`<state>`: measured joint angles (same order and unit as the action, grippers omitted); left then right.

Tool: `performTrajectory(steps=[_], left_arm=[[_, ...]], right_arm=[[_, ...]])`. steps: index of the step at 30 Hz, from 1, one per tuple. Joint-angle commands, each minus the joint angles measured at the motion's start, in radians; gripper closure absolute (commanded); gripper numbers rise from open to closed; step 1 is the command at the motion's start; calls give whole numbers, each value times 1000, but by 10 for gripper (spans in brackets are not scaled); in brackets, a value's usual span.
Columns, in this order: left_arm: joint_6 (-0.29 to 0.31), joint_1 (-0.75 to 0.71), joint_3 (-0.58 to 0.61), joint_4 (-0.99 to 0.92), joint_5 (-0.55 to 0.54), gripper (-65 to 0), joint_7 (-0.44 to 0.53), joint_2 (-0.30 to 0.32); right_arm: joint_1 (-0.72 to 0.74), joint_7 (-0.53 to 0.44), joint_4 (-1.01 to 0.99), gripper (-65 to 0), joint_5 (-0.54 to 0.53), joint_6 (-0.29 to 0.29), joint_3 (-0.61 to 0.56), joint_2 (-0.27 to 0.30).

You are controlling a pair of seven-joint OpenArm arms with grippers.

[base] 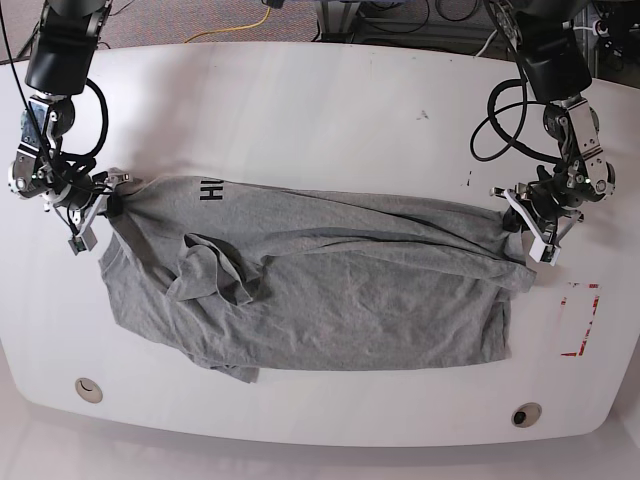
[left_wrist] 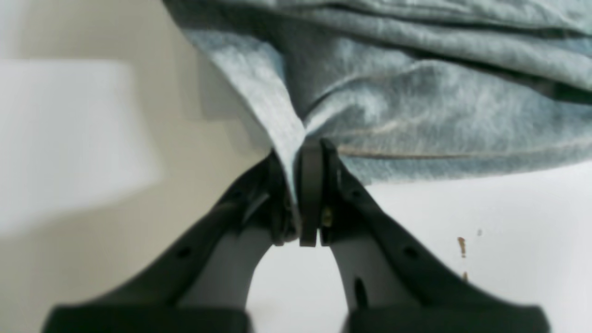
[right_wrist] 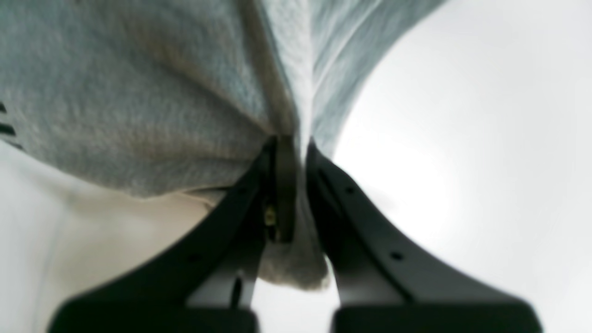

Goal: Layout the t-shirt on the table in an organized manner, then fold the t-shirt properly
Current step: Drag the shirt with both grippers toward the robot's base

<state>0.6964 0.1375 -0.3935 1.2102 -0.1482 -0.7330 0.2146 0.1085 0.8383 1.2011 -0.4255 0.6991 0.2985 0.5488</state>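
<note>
Left gripper [left_wrist: 305, 194]: jaws closed on a pinch of the shirt [base: 330, 285]. The wrist view shows grey cloth squeezed between the two black fingers [left_wrist: 311, 185], with a fold rising out of the nip and the hem running off to the right. In the base view this gripper [base: 520, 222] sits at the shirt's right-hand end, cloth bunched at the grip.

Right gripper [right_wrist: 296, 185]: jaws closed on the shirt as well. Its wrist view shows a thick wad of cloth [right_wrist: 291, 263] passing through between the fingers [right_wrist: 283, 185] and hanging out below them. In the base view it [base: 108, 205] holds the shirt's upper left corner.

Shirt: one, grey, stretched sideways between the two grips across the middle of the table [base: 320, 110]. It is wrinkled, with long creases running from grip to grip. One sleeve [base: 215, 270] lies folded over the body left of centre. Black lettering [base: 210, 190] shows near the upper left edge, only partly readable.

Table: one, white and glossy. Two round holes near the front edge, one left [base: 88, 390] and one right [base: 525, 413]. A red outline mark [base: 582, 318] lies just right of the shirt's lower right corner, not touching it. Small dark specks [left_wrist: 461, 246] lie on the surface near the left gripper. Nothing lies between the grippers other than the shirt.

Count: two arms, two grippers, one shirt.
</note>
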Motion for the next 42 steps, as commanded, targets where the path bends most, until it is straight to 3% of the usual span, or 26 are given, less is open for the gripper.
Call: performTrajectory(steps=[1,12,21,31,42], left_arm=[[2,-14,5,3,34,0,-84,7],[2,-151,3,245,32,0,-173,7],[2,-290,-14,484,29,0,-311,7],[2,-454,-40,633,29,0,-316,35],[2,-565,-52,650,29,0,-316,42]], right_arm=[[4,-17,15,-5,-9,-1,9,40],[-91,-17,18,-5,-9,-1,72,44],[-183,20,21,-3,-9,-1,109,44],[-347,72,196,-3,-9,-1,218,38],[-464,148,322,-3,-8,-1,301,-3]])
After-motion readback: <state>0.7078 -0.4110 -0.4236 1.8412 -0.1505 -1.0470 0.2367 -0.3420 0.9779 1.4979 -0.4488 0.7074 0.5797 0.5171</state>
